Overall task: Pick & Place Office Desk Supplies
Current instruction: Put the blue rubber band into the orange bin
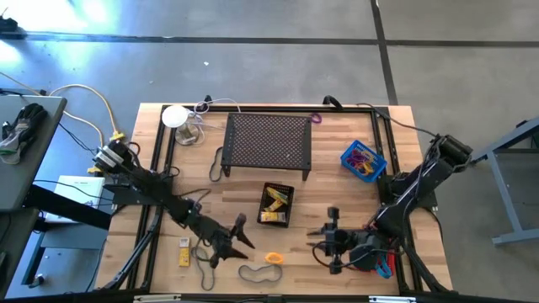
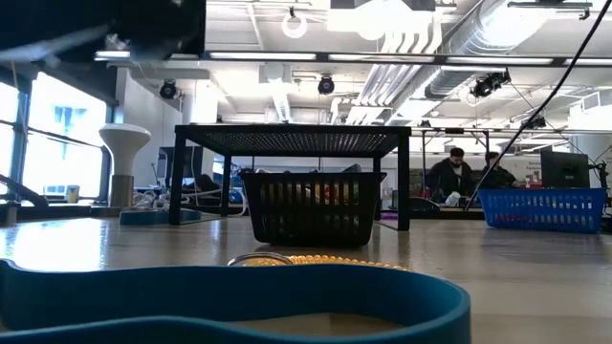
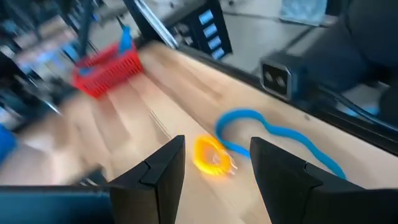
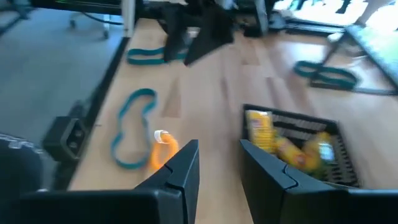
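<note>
Here the left gripper hovers low over the front of the wooden table, its two dark fingers spread apart with nothing between them. Just beyond its tips lies an orange ring, and close beside that ring a teal rubber-band loop rests flat near the table's front edge. In the left wrist view the orange ring shows between the parted fingers, touching neither.

The right gripper sits at the front right of the table, pointing toward the middle. Its fingers stand a little apart and hold nothing. Behind it, near the front right corner, is a red mesh basket, mostly hidden by the arm.

A black mesh basket stands in the middle of the table with yellow packets inside. Behind it is the large black perforated stand. A blue mesh basket with small coloured items sits toward the back right. One more yellow packet lies flat on the table at the front left, beside the left arm, and another dark loop lies near it.
</note>
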`<act>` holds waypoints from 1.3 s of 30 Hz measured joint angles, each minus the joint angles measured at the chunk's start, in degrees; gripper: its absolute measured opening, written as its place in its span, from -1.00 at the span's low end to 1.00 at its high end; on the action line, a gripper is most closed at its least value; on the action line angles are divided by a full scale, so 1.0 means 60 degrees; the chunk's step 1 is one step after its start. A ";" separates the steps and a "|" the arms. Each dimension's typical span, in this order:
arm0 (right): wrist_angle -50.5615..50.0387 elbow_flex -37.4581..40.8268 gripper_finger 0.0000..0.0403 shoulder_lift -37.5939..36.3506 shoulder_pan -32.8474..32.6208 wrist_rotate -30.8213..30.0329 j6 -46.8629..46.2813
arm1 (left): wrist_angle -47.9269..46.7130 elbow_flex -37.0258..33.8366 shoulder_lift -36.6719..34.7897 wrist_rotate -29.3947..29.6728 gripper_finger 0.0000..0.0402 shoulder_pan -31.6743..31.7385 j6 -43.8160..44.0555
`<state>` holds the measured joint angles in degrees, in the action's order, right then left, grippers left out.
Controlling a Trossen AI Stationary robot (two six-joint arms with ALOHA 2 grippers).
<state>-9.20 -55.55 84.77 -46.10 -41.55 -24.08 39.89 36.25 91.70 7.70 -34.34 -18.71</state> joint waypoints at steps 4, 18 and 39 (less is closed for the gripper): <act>0.0821 0.0000 -0.52 0.0383 0.0201 0.0625 0.0196 | -0.0522 0.0000 0.0336 0.0012 -0.13 -0.0173 0.0600; 0.1346 0.0000 -0.52 0.0725 0.1326 0.2820 0.1035 | -0.2254 -0.0007 0.0097 0.0662 -0.13 -0.0533 0.3608; 0.0915 0.0000 -0.52 0.0717 0.1380 0.3013 0.0561 | -0.5164 0.0000 -0.1686 0.0356 -0.13 -0.2480 0.4777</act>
<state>-3.71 -55.55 89.08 -37.82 -23.47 -20.71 8.91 36.25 81.58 9.83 -49.21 9.95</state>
